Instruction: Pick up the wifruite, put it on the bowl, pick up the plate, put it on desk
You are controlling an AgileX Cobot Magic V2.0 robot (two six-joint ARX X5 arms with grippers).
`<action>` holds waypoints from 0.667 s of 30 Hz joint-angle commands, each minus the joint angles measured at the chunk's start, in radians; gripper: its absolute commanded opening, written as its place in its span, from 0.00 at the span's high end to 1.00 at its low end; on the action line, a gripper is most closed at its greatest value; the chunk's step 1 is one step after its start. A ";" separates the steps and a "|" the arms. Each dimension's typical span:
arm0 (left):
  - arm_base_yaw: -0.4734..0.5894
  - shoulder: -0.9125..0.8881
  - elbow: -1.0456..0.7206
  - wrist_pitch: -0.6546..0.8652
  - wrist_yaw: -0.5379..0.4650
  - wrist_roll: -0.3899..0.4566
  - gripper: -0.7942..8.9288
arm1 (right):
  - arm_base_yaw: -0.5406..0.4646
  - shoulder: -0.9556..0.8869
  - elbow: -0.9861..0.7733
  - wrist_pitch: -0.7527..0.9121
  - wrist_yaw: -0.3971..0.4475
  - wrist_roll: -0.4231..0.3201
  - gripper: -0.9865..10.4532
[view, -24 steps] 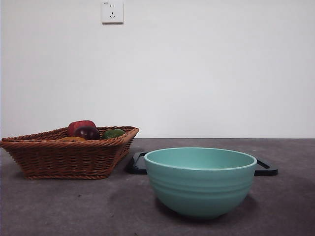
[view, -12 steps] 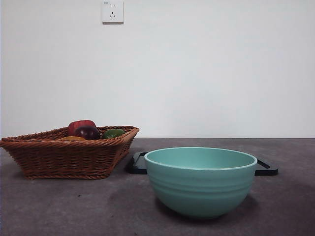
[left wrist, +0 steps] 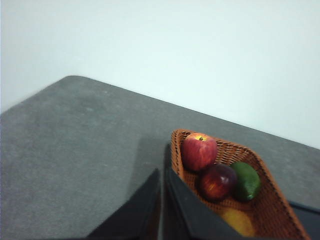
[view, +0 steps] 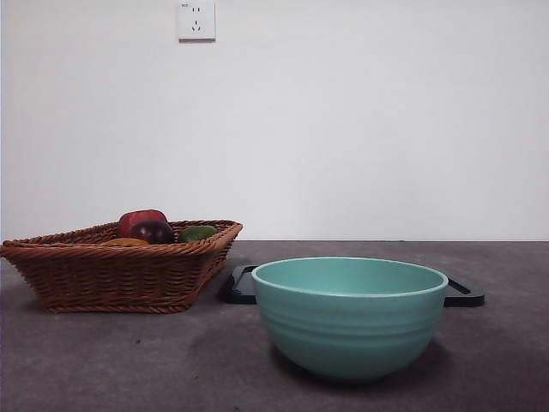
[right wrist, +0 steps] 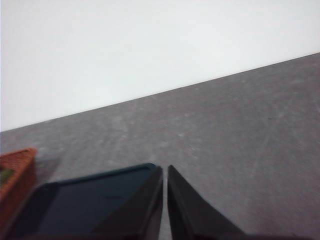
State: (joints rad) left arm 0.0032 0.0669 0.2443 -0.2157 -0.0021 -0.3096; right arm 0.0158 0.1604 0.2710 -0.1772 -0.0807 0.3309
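Nearest, the teal bowl (view: 349,316) with faint ribs stands empty on the grey bench (view: 103,360), a black tray (view: 464,293) just behind it. Further back, the wicker basket (view: 120,266) holds the dull orange-brown wifruite (left wrist: 237,221) beside a red apple (left wrist: 199,151), a dark purple fruit (left wrist: 217,182) and a green one (left wrist: 246,181). No writing is legible. The left claw (left wrist: 161,200) and right claw (right wrist: 164,200) both sit pressed together, holding nothing

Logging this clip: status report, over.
Left hand and right hand shut, empty. Wifruite in basket. Bowl empty. Nothing blocking.
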 commanded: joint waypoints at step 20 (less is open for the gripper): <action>-0.026 0.326 0.568 -0.397 0.374 0.017 0.90 | 0.269 0.425 0.594 -0.458 -0.219 -0.113 0.91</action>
State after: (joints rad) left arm -0.0204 0.3859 0.7883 -0.6132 0.3592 -0.3191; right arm 0.2775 0.5789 0.8379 -0.6224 -0.2958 0.2653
